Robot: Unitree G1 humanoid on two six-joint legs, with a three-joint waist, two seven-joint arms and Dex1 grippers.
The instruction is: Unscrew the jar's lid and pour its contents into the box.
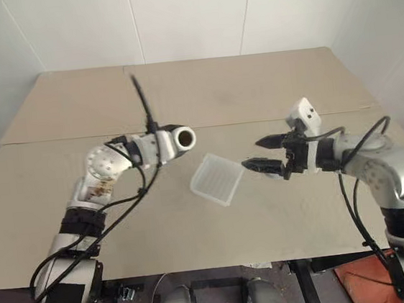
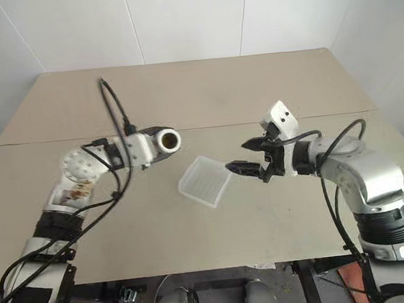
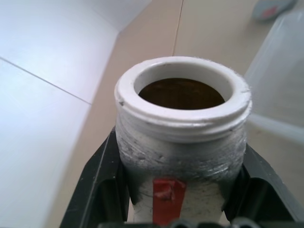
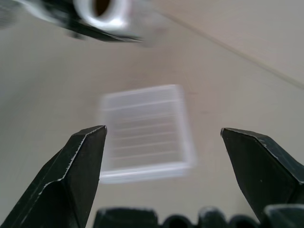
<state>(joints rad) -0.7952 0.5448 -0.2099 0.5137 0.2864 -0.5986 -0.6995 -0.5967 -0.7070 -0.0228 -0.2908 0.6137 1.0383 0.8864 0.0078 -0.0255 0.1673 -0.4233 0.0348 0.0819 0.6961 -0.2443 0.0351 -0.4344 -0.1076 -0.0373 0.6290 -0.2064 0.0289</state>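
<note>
- My left gripper [image 1: 174,141] clamps the jar [image 1: 179,139] upright, open mouth facing up, ready to tip.
- The box sits on the bench [image 1: 203,93], between my arms, just beyond the jar.
- My right gripper [image 1: 266,153] hangs wide open and empty beside the box, clear of the pour.

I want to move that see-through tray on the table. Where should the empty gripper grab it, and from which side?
Probably by the rim of the box, at the corner nearest the right gripper, coming in low from that side. The box is shallow and lies flat, so only its thin upright wall fits between the fingers. Those jaws stand open and empty; the left gripper is busy holding the jar.
</note>
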